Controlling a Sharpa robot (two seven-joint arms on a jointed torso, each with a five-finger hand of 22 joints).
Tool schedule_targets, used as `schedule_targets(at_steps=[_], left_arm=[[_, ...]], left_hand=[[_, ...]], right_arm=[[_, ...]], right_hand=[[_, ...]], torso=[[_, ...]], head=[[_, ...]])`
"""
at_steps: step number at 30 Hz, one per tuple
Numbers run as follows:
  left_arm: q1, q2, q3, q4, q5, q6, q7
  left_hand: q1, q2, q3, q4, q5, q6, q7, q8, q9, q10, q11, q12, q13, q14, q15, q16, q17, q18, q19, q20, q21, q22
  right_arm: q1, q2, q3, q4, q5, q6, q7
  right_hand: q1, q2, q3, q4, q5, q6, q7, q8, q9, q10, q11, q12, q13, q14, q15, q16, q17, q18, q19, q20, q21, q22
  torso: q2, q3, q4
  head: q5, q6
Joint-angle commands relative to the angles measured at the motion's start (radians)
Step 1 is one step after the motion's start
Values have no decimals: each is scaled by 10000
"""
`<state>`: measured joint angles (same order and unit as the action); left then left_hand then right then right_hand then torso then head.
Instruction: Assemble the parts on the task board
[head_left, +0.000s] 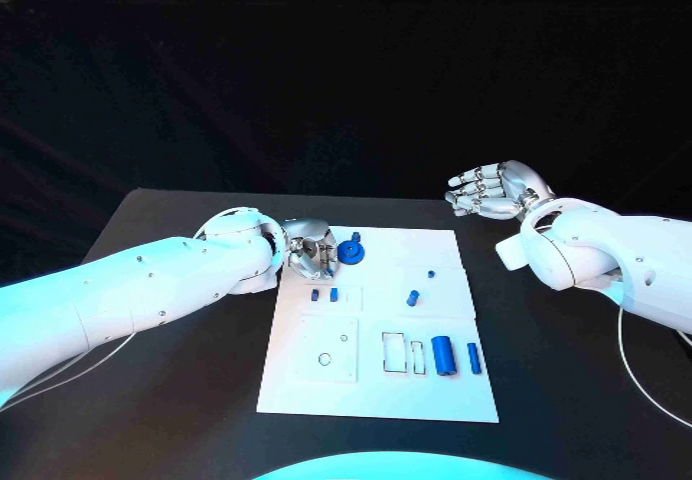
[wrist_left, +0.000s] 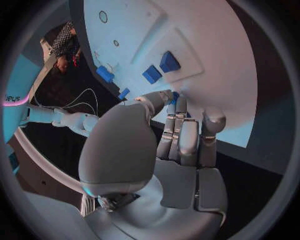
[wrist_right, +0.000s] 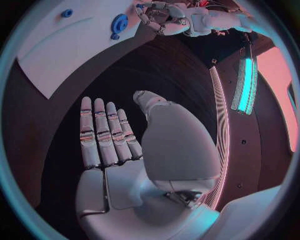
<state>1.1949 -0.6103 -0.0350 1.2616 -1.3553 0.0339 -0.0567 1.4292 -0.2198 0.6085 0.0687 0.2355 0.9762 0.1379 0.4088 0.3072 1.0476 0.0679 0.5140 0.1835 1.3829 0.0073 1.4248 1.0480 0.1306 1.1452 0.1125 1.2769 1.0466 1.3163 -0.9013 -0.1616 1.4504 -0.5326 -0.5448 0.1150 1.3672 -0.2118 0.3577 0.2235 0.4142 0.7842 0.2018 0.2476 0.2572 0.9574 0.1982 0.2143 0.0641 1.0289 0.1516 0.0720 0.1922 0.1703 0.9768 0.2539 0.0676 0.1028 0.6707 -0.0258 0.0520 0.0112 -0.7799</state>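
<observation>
While we looked down from the head camera, the board (head_left: 378, 320) lay in the middle of the black table (head_left: 159, 220). Our left hand (head_left: 306, 252) sat over the board's far left corner, right beside a blue gear (head_left: 352, 250). From the left wrist, its fingers (wrist_left: 180, 131) reached down together toward a small blue piece at their tips, with the thumb close by, but we could not tell whether that piece was pinched or only touched. Two blue blocks (wrist_left: 160, 68) stood just past those fingertips in a shallow recess.

Our right hand (head_left: 493, 192) hung off the board, beyond its far right corner and well apart from every part. From the right wrist, its fingers (wrist_right: 106, 132) lay straight and side by side, the thumb standing apart, with nothing in them.

Nearer us on the board, two blue cylinders (head_left: 456, 357) lay side by side next to an outlined slot (head_left: 394, 350). Two small blue pegs (head_left: 421, 285) stood mid-board toward the right.
</observation>
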Motion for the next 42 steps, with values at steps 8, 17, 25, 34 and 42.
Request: schedule_targets(at_steps=[8, 17, 25, 34, 42], left_arm=[[-30, 9, -31, 1, 113, 78, 71], [-31, -7, -31, -28, 106, 128, 61], [-31, -57, -30, -91, 94, 99, 62], [-31, -116, -28, -117, 124, 88, 92], [-31, -189, -28, -109, 181, 72, 70]], left_hand=[[-248, -153, -8, -9, 33, -489, 159, -590, -148, -109, 188, -495, -110, -123, 109, -60, -190, 10, -244, 46, -178, -216], [-305, -215, 22, 2, 37, -588, 208, -761, -175, -287, 269, -739, -163, -277, 179, -160, -497, 63, -446, 107, -341, -452], [-336, -288, 13, -6, 32, -740, 221, -903, -203, -309, 283, -839, -175, -324, 198, -190, -565, 77, -493, 138, -393, -509], [-479, -460, -137, 66, 37, -1526, 138, -1448, -366, -342, 266, -1051, -164, -381, 187, -218, -679, 100, -558, 153, -515, -634], [-522, -486, -247, 108, 38, -1680, 87, -1548, -399, -380, 276, -1099, -151, -410, 199, -232, -741, 105, -577, 161, -554, -674]], right_arm=[[-3, 7, 2, 8, -74, 149, 96], [-3, 24, 2, 19, -74, 184, 72], [-3, 13, 2, 17, -77, 214, 31], [-3, 2, 2, 19, -164, 319, -82], [-4, -7, 2, 14, -361, 447, -163]], right_hand=[[-55, 3, -15, -69, 18, 45, 590, -61, -9, 56, -8, -45, -7, 22, 20, -40, -9, 127, 25, 54, 18, -8], [-62, 0, -17, -74, 12, 41, 593, -66, -15, 53, -6, -56, -8, 17, 22, -44, -20, 126, 23, 56, 17, -21], [-62, 0, -17, -74, 12, 41, 593, -66, -15, 53, -6, -56, -8, 17, 22, -44, -20, 126, 23, 56, 17, -21], [-93, -32, -53, -96, -56, 9, 617, -92, -42, 12, 23, -111, -10, -94, 64, -85, -84, 113, -49, 84, -10, -87], [-73, -44, -60, -128, -86, -6, 619, -102, -53, -6, 32, -132, -10, -141, 78, -90, -112, 111, -83, 97, -17, -115]], torso=[[-4, -3, 7], [-1, -1, 7], [0, -3, 1], [-3, -6, 7], [-3, -1, 4]], head=[[-4, -6], [6, 7], [-10, 6], [-22, 10], [-20, 24]])
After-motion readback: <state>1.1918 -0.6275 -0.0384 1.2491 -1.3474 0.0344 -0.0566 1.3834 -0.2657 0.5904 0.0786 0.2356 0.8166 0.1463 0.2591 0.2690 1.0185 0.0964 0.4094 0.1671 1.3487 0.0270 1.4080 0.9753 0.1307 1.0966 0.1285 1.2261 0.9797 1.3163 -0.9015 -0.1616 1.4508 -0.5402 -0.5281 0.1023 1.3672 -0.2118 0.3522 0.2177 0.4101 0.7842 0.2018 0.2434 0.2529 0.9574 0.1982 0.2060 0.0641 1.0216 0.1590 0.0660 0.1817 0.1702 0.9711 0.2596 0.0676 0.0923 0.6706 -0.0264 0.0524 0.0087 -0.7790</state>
